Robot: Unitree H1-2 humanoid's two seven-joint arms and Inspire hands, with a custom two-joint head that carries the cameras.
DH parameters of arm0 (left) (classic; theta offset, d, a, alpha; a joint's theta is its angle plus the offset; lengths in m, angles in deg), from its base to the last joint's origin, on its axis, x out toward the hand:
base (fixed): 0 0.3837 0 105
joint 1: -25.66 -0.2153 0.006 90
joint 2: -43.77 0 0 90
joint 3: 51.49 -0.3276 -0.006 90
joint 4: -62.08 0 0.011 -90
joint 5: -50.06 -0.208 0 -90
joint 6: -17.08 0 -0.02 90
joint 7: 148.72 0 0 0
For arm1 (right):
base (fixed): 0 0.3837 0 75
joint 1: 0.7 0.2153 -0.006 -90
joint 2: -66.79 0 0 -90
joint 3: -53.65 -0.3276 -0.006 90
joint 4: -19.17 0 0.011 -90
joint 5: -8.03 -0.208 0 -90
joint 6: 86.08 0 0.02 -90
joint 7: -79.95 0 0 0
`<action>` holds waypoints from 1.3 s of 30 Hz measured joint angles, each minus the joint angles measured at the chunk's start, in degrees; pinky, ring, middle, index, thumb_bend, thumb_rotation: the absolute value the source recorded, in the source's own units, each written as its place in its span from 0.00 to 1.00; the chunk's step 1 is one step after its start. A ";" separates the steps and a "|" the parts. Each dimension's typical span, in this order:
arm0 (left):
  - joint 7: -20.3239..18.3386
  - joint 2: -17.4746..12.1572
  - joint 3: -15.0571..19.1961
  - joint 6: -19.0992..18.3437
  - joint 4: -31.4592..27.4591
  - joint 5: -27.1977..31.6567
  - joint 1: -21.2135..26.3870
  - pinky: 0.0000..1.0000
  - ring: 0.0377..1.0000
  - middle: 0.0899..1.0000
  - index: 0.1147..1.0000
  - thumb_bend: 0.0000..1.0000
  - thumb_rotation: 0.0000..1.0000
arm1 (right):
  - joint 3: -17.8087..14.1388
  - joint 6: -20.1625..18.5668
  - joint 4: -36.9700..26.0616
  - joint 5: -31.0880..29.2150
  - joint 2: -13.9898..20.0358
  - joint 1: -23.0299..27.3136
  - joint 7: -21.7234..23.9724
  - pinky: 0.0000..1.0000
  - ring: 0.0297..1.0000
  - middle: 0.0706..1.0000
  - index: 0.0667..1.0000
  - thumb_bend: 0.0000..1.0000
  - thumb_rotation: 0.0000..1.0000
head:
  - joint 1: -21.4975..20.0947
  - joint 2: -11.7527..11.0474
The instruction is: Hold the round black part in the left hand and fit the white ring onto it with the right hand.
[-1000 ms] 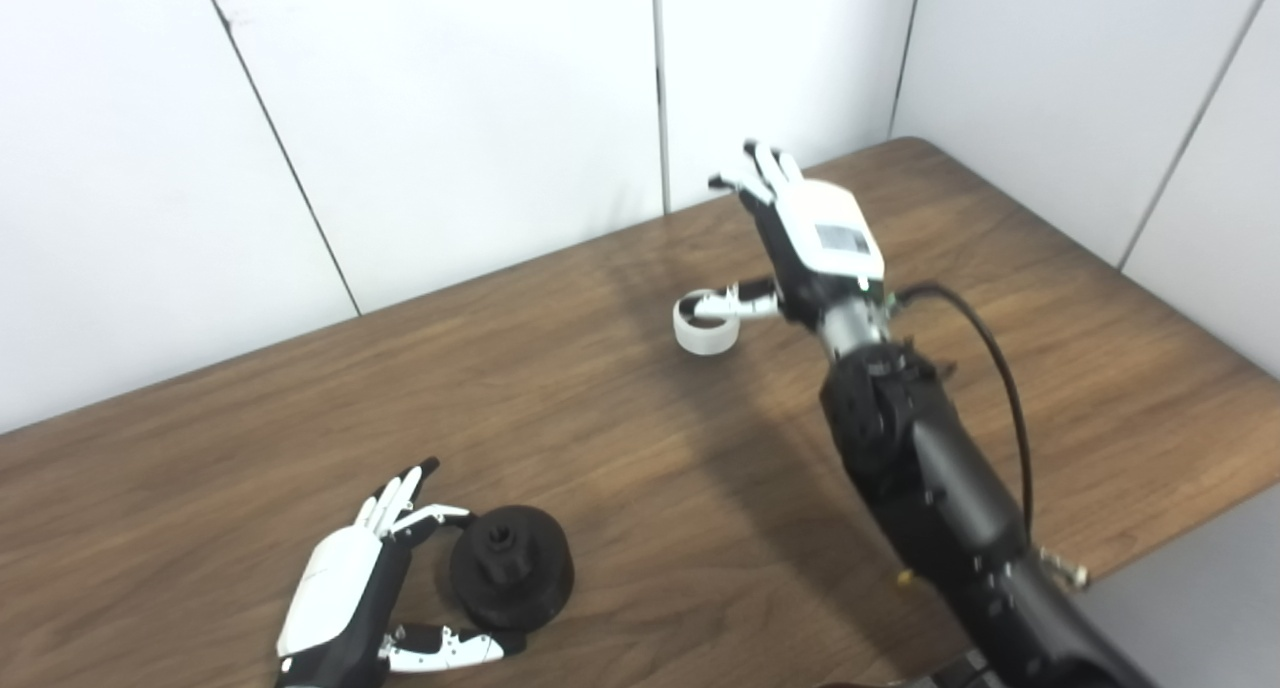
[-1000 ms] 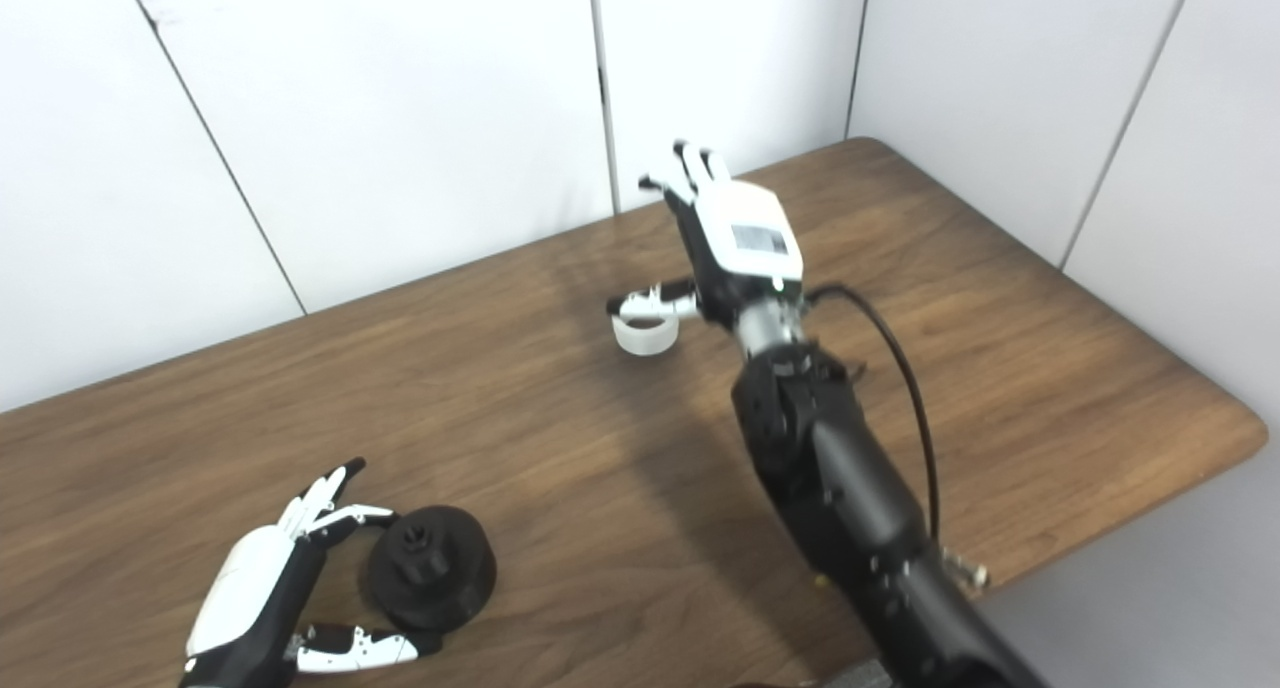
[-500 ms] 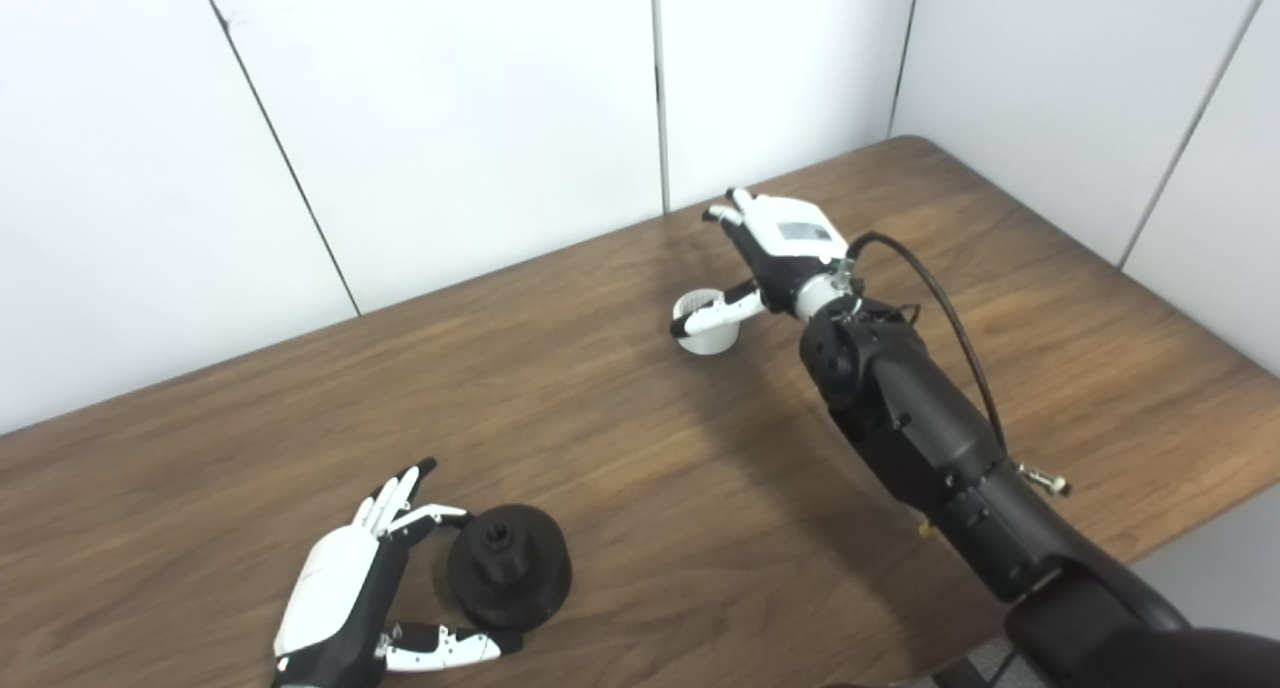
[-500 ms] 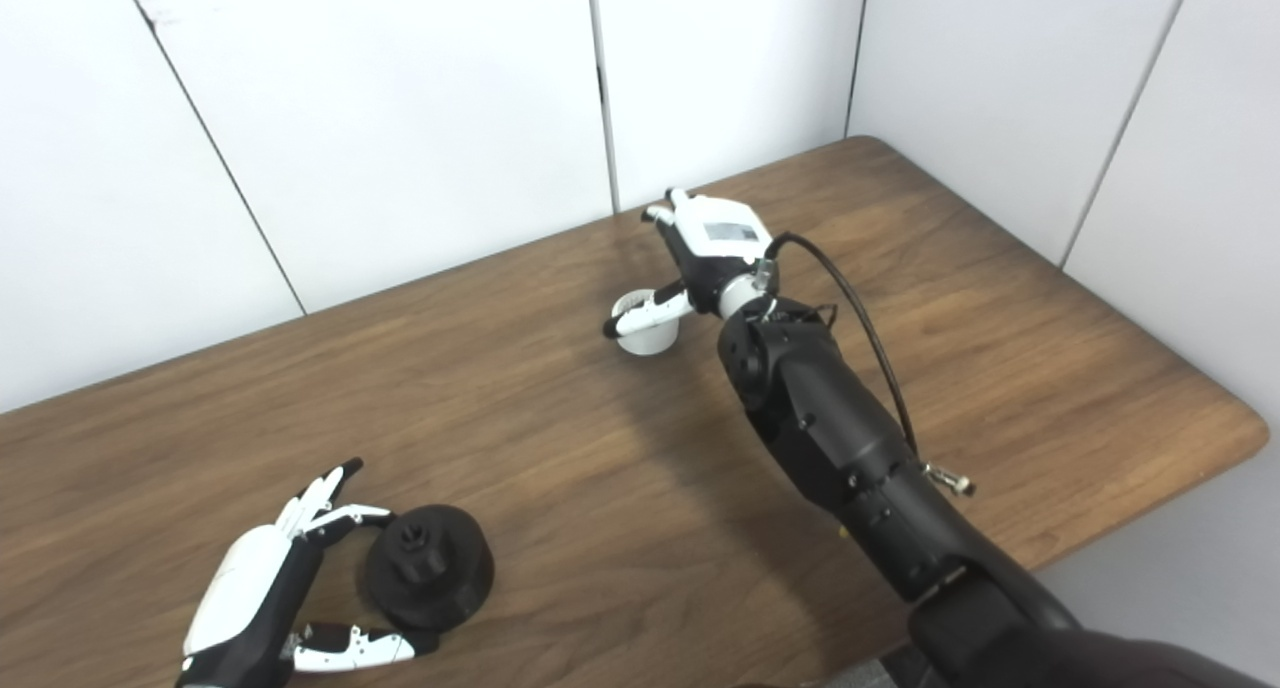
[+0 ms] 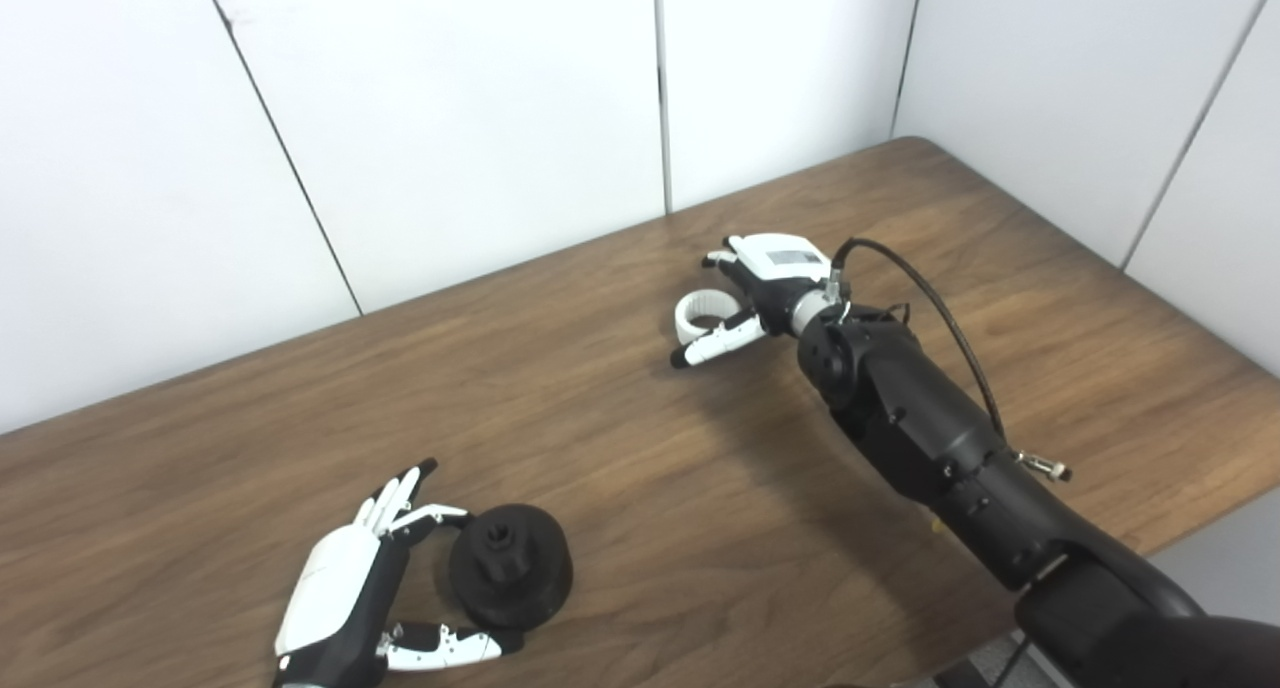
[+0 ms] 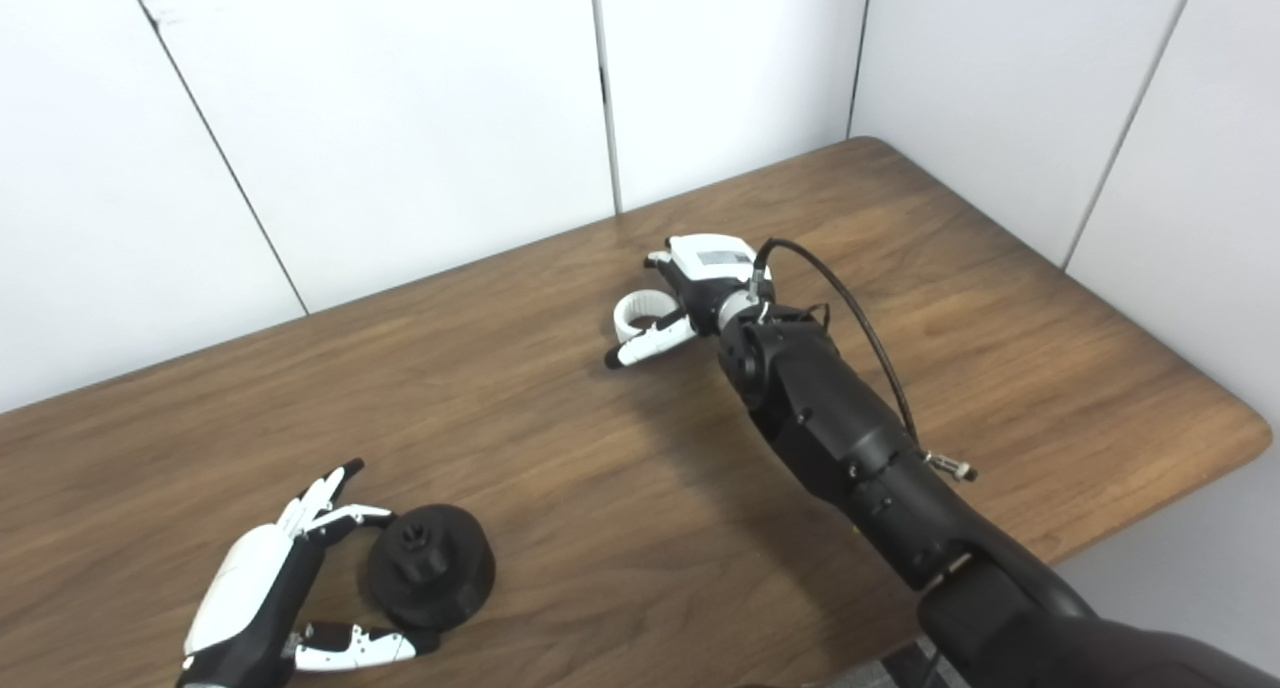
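The round black part (image 5: 510, 566) lies flat on the wooden table (image 5: 620, 468) near the front left. My left hand (image 5: 345, 593) rests beside it on its left, open, with fingers curved past its far side and the thumb along its near side. The white ring (image 5: 700, 311) lies on the table toward the back middle. My right hand (image 5: 768, 273) is low at the ring's right, open. Its thumb (image 5: 715, 343) stretches in front of the ring, and its fingertips show just behind it. Whether it touches the ring is unclear.
White wall panels (image 5: 450, 118) stand right behind the table's far edge and along its right side. The table's rounded front right corner (image 6: 1240, 433) is well to the right of my right arm (image 6: 850, 438). A black cable (image 5: 940, 308) loops off the right wrist.
My right hand has come down from above the ring to table height, and its thumb moved from over the ring to in front of it. The left hand and black part stayed put.
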 measured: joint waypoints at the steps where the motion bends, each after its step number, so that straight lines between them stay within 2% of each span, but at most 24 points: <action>1: 0.00 0.00 0.04 0.01 0.00 0.00 -0.01 1.00 1.00 1.00 0.59 0.97 0.30 | 0.25 0.02 0.00 0.00 0.01 -0.03 0.00 0.92 1.00 1.00 0.90 1.00 0.69 | 0.00 0.09; 4: 0.00 -0.01 0.13 0.01 -0.02 0.00 -0.03 1.00 1.00 1.00 0.59 0.97 0.30 | 0.67 0.04 0.01 -0.09 0.12 -0.05 0.00 0.92 1.00 1.00 0.89 1.00 0.64 | 0.09 0.18; 8: 0.00 -0.02 0.31 0.01 -0.18 -0.02 -0.16 1.00 1.00 1.00 0.58 0.97 0.30 | 1.39 0.17 0.19 -0.16 0.94 -0.10 -0.09 0.91 1.00 1.00 0.83 1.00 0.54 | 0.26 0.44; 12: -0.02 -0.03 0.49 -0.06 -0.37 -0.06 -0.29 1.00 1.00 1.00 0.58 0.97 0.30 | 1.43 0.19 0.19 -0.66 1.08 -0.35 -0.97 0.91 0.97 0.99 0.74 0.90 0.39 | 0.17 0.62; 14: -0.05 -0.05 0.56 -0.11 -0.39 -0.08 -0.30 1.00 1.00 1.00 0.58 0.97 0.30 | 1.42 0.28 0.11 -0.98 0.97 -0.38 -2.37 0.91 0.97 0.99 0.71 0.86 0.34 | 0.17 0.70; 19: -0.16 -0.10 0.70 -0.58 -0.53 -0.09 -0.31 1.00 1.00 1.00 0.58 0.97 0.29 | 1.66 0.36 -0.21 -1.05 0.68 -0.34 -4.10 0.91 0.96 0.98 0.68 0.83 0.29 | 0.00 0.88; 25: -0.30 -0.21 0.73 -0.71 -0.65 -0.08 -0.31 1.00 1.00 1.00 0.58 0.97 0.30 | 1.87 0.34 -0.26 -1.03 0.80 -0.34 -4.74 0.91 0.96 0.97 0.69 0.79 0.29 | -0.26 1.05; 28: -0.32 -0.23 0.74 -0.74 -0.66 -0.08 -0.31 1.00 1.00 1.00 0.58 0.96 0.29 | 1.82 0.35 -0.25 -1.04 0.89 -0.41 -5.15 0.89 0.92 0.93 0.63 0.78 0.26 | 0.00 1.14; 32: -0.46 -0.23 0.74 -0.87 -0.75 -0.07 -0.29 1.00 1.00 1.00 0.59 0.96 0.31 | 1.30 0.65 -0.23 -1.66 0.87 -1.10 -8.02 0.90 0.90 0.89 0.58 0.75 0.21 | 0.26 1.41; 34: -0.56 -0.23 0.78 -0.88 -0.76 -0.06 -0.29 1.00 1.00 1.00 0.59 0.96 0.31 | 1.05 1.44 -0.15 -1.92 0.86 -1.47 -9.97 0.90 0.88 0.87 0.49 0.59 0.17 | 0.26 1.41; 35: -0.68 -0.23 0.81 -0.92 -0.79 -0.06 -0.29 1.00 1.00 1.00 0.59 0.96 0.31 | 0.84 2.05 0.00 -2.21 0.85 -1.72 -11.25 0.90 0.88 0.87 0.47 0.56 0.16 | 0.26 1.49; 39: -1.10 -0.24 0.98 -0.96 -0.88 -0.06 -0.28 1.00 1.00 1.00 0.59 0.96 0.29 | 0.55 3.33 0.34 -3.30 0.80 -2.13 -14.57 0.92 0.87 0.85 0.45 0.52 0.14 | 0.35 1.49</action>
